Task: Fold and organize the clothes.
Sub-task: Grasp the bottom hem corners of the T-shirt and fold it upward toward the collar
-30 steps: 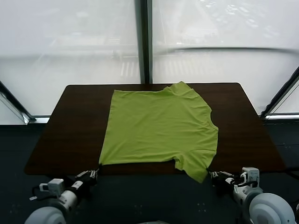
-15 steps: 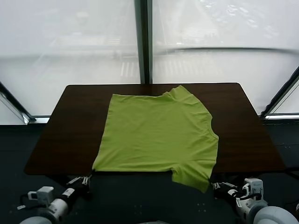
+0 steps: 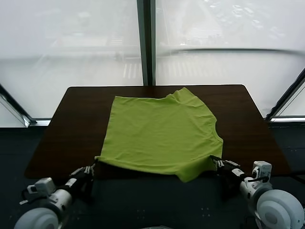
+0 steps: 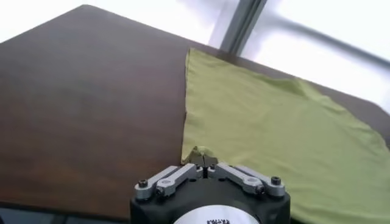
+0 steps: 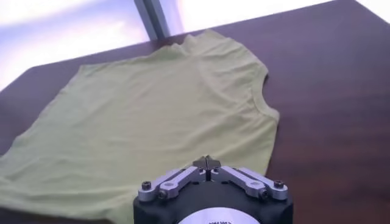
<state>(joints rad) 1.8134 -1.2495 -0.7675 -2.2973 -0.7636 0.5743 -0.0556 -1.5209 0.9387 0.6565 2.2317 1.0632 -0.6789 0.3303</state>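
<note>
A lime-green T-shirt [image 3: 159,131] lies spread on the dark brown table [image 3: 66,129], plain side up, with no print showing. Its neck is toward the right and one sleeve at the far edge. My left gripper [image 3: 93,165] is at the table's near edge, shut on the shirt's near-left corner; in the left wrist view [image 4: 204,159] a pinch of green cloth sits between the closed tips. My right gripper [image 3: 215,161] is shut on the near-right sleeve edge; it also shows in the right wrist view [image 5: 207,161]. The cloth between the two grippers sags slightly over the front edge.
Tall frosted windows with a dark centre post [image 3: 145,43] stand behind the table. Bare tabletop flanks the shirt on the left [image 4: 79,103] and right [image 5: 341,91]. Dark floor lies below the front edge.
Both grippers first drew the shirt's near edge toward me and over the table's front edge. They have now moved up and back toward the table, lifting that edge with them.
</note>
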